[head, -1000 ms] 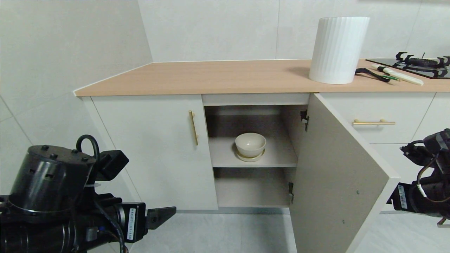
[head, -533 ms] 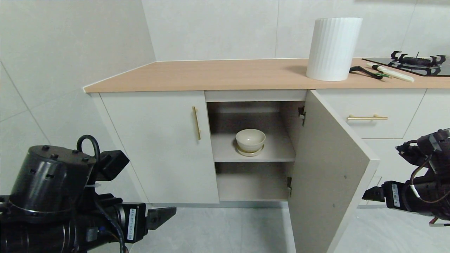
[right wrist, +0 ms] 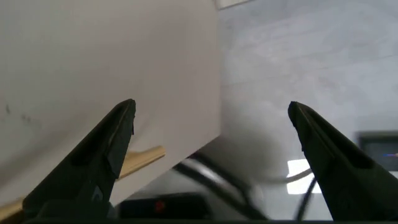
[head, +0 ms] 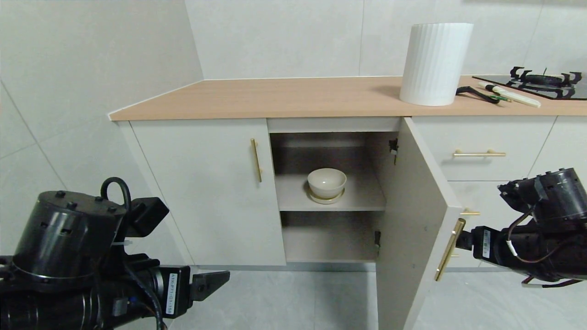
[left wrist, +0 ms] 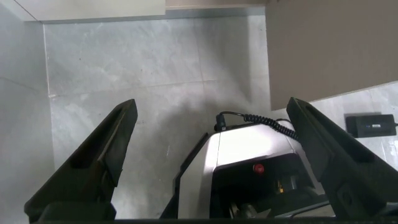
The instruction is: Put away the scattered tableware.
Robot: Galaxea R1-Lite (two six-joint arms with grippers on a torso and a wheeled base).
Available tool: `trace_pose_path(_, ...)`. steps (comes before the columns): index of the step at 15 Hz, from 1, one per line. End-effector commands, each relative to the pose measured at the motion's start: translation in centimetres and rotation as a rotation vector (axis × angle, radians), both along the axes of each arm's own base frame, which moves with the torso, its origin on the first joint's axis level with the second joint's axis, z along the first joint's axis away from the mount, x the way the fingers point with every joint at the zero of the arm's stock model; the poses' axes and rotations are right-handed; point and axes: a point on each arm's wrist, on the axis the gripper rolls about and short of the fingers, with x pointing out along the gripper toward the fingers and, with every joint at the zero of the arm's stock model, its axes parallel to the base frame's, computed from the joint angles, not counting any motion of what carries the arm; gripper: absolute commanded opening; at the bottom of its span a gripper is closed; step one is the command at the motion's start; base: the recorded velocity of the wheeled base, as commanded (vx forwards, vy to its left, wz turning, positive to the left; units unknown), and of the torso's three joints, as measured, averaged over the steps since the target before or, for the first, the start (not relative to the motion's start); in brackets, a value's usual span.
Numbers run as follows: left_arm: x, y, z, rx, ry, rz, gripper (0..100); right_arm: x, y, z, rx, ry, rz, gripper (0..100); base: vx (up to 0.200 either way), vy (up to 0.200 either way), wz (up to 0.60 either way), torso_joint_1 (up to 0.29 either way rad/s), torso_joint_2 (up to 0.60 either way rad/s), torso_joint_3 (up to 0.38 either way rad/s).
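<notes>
A cream bowl point(head: 326, 182) sits on a small plate point(head: 326, 199) on the upper shelf of the open cabinet point(head: 330, 201). The cabinet door point(head: 415, 215) stands partly swung out, its gold handle point(head: 449, 250) facing my right arm. My right gripper point(head: 461, 239) is right behind that handle, at the door's outer face. In the right wrist view its fingers point(right wrist: 106, 149) are spread wide, with the door panel point(right wrist: 106, 68) and handle point(right wrist: 140, 158) between them. My left gripper point(head: 211, 280) hangs low over the floor at the left, open and empty point(left wrist: 211, 155).
On the wooden counter point(head: 275, 98) stand a tall white ribbed container point(head: 435, 64) and some utensils point(head: 504, 95) beside a gas hob point(head: 545, 79). The left cabinet door point(head: 206, 192) is closed. Drawers point(head: 479, 149) sit right of the open door. A black box lies on the grey floor point(head: 298, 302).
The head camera shifted early on. Since then the door has swung partway toward closing, showing its handle, and my right arm has moved in behind it. The left arm has stayed put.
</notes>
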Motion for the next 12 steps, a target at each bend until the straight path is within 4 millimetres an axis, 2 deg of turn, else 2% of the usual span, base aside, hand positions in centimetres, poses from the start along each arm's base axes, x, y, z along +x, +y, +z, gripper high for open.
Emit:
trace_pose_path(1,0.0,0.0,0.0,0.001,0.001,0.001,100,-0.2,2.0,-0.5,0.027,0.006,0.056,100,0.000,0.000,0.00,0.000,0.00,0.000)
trace_pose_path(5,0.0,0.0,0.0,-0.002,-0.002,0.002,100,0.7,4.5,-1.4,0.038,-0.019,0.137,100,0.000,0.000,0.00,0.000,0.00,0.000)
trace_pose_path(8,0.0,0.0,0.2,-0.005,-0.008,0.005,100,2.8,5.8,-2.4,0.017,-0.098,0.208,100,0.000,0.000,0.00,0.000,0.00,0.000)
trace_pose_path(12,0.0,0.1,0.4,-0.013,-0.022,0.010,100,5.9,8.3,-2.2,-0.023,-0.183,0.328,100,0.000,0.000,0.00,0.000,0.00,0.000)
